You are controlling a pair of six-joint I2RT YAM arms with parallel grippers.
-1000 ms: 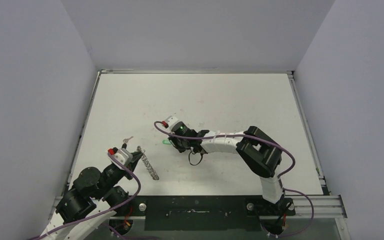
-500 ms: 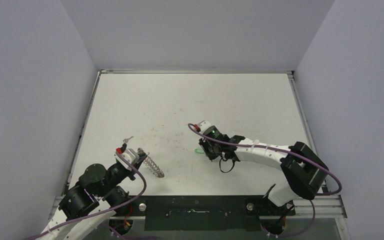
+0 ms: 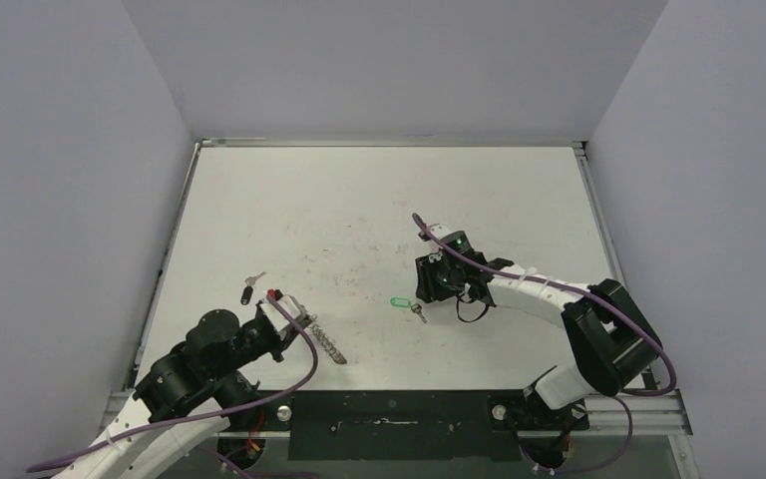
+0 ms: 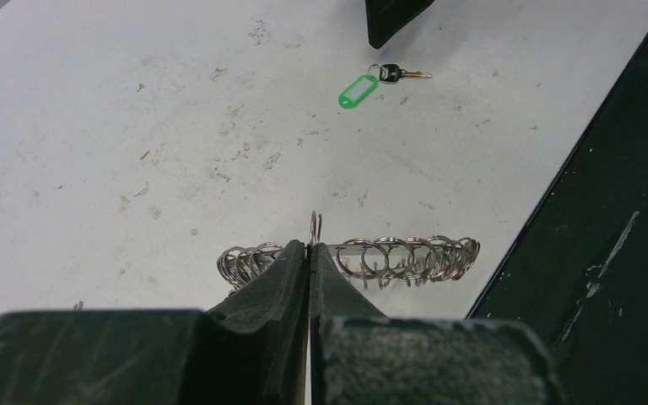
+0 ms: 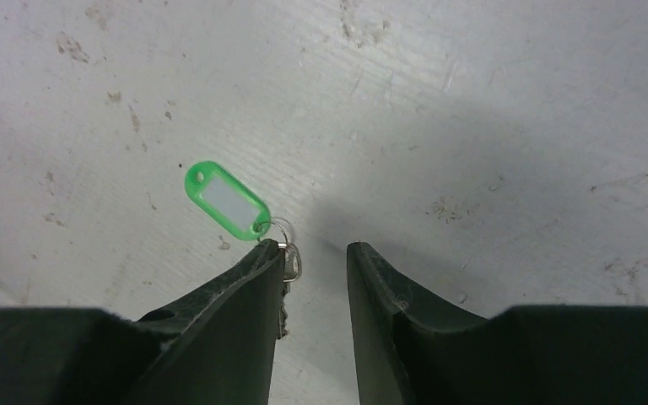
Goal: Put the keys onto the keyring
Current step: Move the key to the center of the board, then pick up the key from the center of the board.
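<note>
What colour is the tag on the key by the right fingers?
Bright green with a white insert; the tag shows best in the right wrist view.

Counting now: one keyring (image 4: 405, 257), its little loops too crowded to number. Keys next: one black-headed key (image 4: 394, 73) at six o'clock of the table's middle, hooked to the one green tag (image 4: 357, 90). Over at nine o'clock, one silver key (image 3: 255, 277), and a dark bit (image 3: 246, 295) just beside it, maybe a third key, too small to tell. Arms: two, left arm (image 3: 209, 344) and right arm (image 3: 544, 291). One table (image 3: 359, 200).
</note>
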